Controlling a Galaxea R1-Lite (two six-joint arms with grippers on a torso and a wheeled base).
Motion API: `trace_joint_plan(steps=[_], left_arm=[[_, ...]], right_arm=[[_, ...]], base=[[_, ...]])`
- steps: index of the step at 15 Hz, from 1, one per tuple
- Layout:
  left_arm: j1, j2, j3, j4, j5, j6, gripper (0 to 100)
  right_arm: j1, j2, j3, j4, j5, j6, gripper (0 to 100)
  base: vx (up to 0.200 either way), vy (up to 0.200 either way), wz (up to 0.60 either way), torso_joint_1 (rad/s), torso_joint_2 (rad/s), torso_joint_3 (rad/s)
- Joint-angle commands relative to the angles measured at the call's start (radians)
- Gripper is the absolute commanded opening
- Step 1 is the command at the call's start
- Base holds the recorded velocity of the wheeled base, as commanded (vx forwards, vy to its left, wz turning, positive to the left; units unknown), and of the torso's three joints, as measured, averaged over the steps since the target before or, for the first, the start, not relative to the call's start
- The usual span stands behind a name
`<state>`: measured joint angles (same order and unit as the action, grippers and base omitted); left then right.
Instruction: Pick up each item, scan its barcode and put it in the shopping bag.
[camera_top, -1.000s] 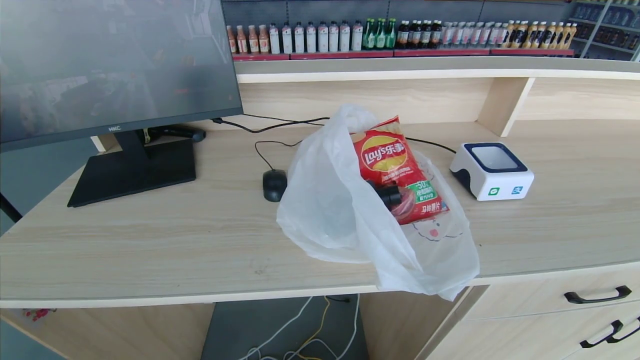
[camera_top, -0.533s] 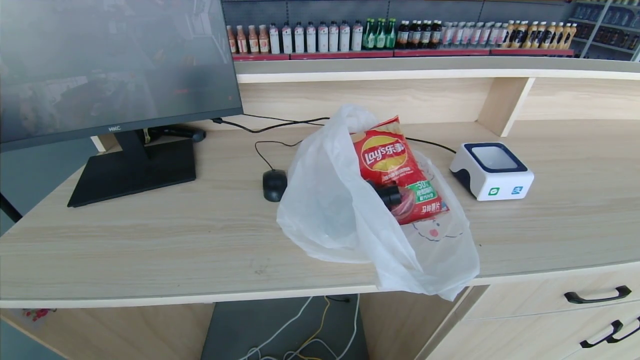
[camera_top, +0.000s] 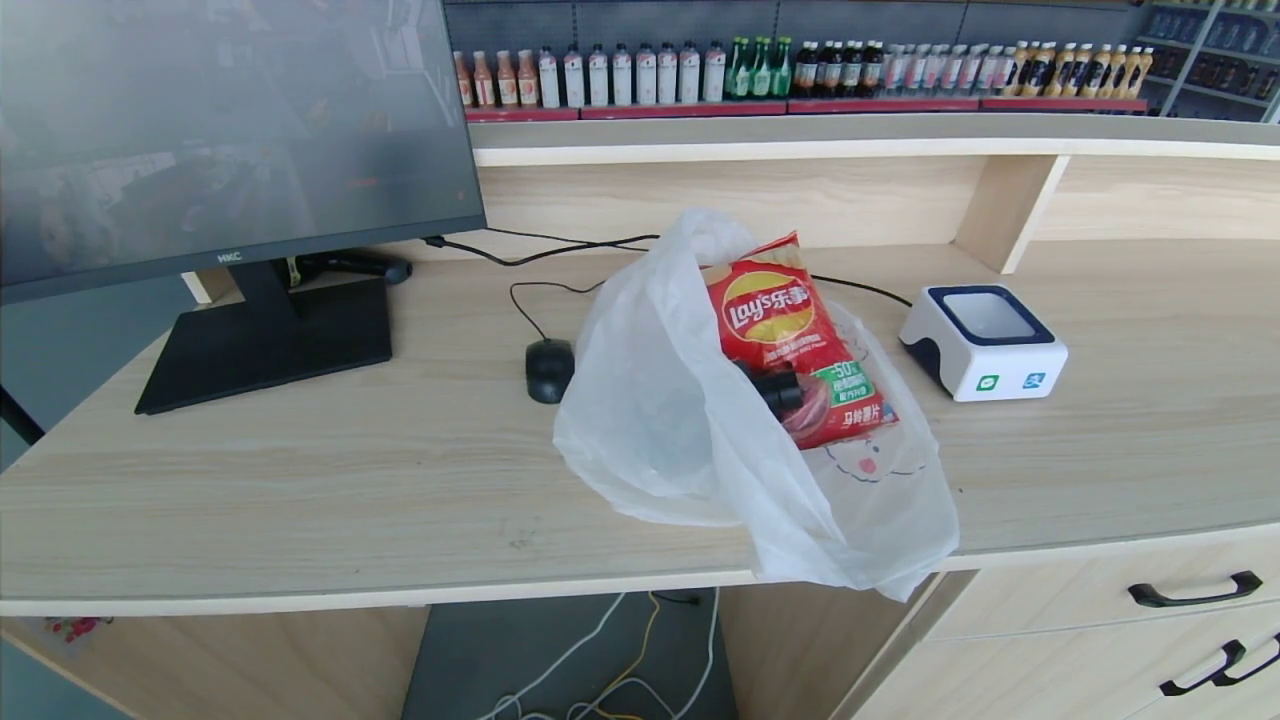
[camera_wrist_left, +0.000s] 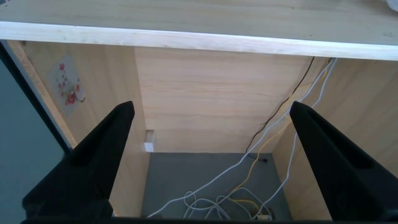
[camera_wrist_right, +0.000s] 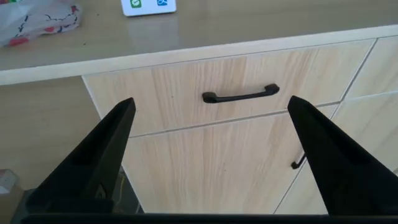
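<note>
A white translucent shopping bag (camera_top: 700, 430) lies on the wooden counter (camera_top: 300, 470), its bottom near the front edge. A red bag of chips (camera_top: 790, 335) sticks out of its mouth, with a dark item (camera_top: 775, 388) lying on it. The white barcode scanner (camera_top: 982, 342) stands just right of the bag. My left gripper (camera_wrist_left: 211, 143) is open in front of the counter, facing the cavity with cables. My right gripper (camera_wrist_right: 211, 143) is open too, in front of the drawer front (camera_wrist_right: 224, 93); the bag's corner (camera_wrist_right: 37, 22) and the scanner's base (camera_wrist_right: 148, 6) show above it.
A monitor (camera_top: 220, 130) on a black stand fills the counter's left. A black mouse (camera_top: 549, 369) lies left of the bag, its cable trailing back. A raised ledge (camera_top: 860, 140) runs behind, with bottle shelves beyond. Drawers with black handles (camera_top: 1195, 592) sit lower right. Cables (camera_wrist_left: 236, 186) lie under the counter.
</note>
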<state>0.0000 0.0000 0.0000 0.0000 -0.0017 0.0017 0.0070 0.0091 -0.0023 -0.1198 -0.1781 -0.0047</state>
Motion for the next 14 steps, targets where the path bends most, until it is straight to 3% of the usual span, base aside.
trace_joint_plan(steps=[1, 3, 5, 9, 12, 14], left_arm=[[0.000, 0.000, 0.000, 0.000, 0.000, 0.000, 100], [0.000, 0.000, 0.000, 0.000, 0.000, 0.000, 100], [0.000, 0.000, 0.000, 0.000, 0.000, 0.000, 100], [0.000, 0.000, 0.000, 0.000, 0.000, -0.002, 100], [0.000, 0.000, 0.000, 0.000, 0.000, 0.001, 100], [0.000, 0.000, 0.000, 0.000, 0.000, 0.004, 100]], right_arm=[[0.001, -0.009, 0.001, 0.022, -0.001, 0.000, 100], [0.001, -0.009, -0.002, 0.085, 0.015, 0.034, 100], [0.001, -0.009, 0.001, 0.118, 0.138, -0.034, 100], [0.001, -0.009, 0.001, 0.120, 0.143, -0.032, 100], [0.001, -0.009, 0.001, 0.120, 0.143, -0.018, 100], [0.001, -0.009, 0.001, 0.120, 0.143, -0.020, 100]], base=[[0.000, 0.000, 0.00, 0.000, 0.00, 0.000], [0.000, 0.000, 0.00, 0.000, 0.00, 0.000], [0.000, 0.000, 0.00, 0.000, 0.00, 0.000], [0.000, 0.000, 0.00, 0.000, 0.00, 0.000], [-0.200, 0.000, 0.00, 0.014, 0.01, 0.002], [0.000, 0.000, 0.00, 0.000, 0.00, 0.000]])
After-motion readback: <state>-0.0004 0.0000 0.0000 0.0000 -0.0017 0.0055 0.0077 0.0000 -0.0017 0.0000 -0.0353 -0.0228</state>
